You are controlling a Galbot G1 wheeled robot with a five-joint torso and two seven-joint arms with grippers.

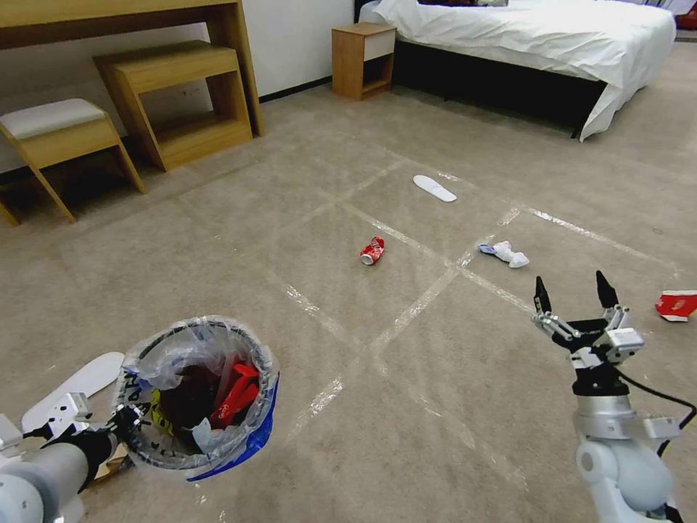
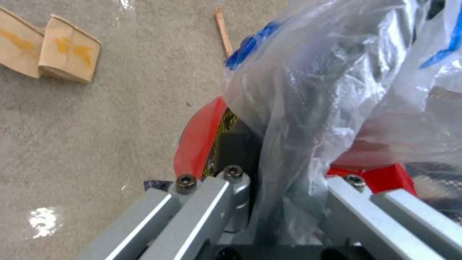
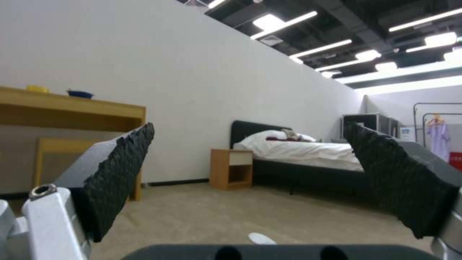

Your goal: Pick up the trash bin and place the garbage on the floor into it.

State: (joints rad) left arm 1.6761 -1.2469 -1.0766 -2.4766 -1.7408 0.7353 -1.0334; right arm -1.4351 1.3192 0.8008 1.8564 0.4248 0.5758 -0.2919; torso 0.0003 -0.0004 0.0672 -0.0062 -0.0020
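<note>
Left tool (image 1: pixel 120 421) clamps the trash bin (image 1: pixel 196 396) rim, holding it low at the robot's left with red litter already inside. Right tool (image 1: pixel 573 294) hangs wide open, empty. A crushed can (image 1: pixel 372 250), crumpled paper (image 1: pixel 504 253), insole (image 1: pixel 434 188) and carton (image 1: pixel 677 305) remain on open carpeted floor (image 1: pixel 435 378).

Taped beige carpet (image 1: pixel 435 407); white-sheeted bed (image 1: pixel 537 29); wooden nightstand (image 1: pixel 363 59); white wall (image 3: pixel 192 72)

The left gripper (image 1: pixel 125 421), low at the robot's left, has its jaws clamped on the bin (image 1: pixel 196 392) rim. The right gripper (image 1: pixel 575 290) is raised at the right, jaws spread, pointing forward.
</note>
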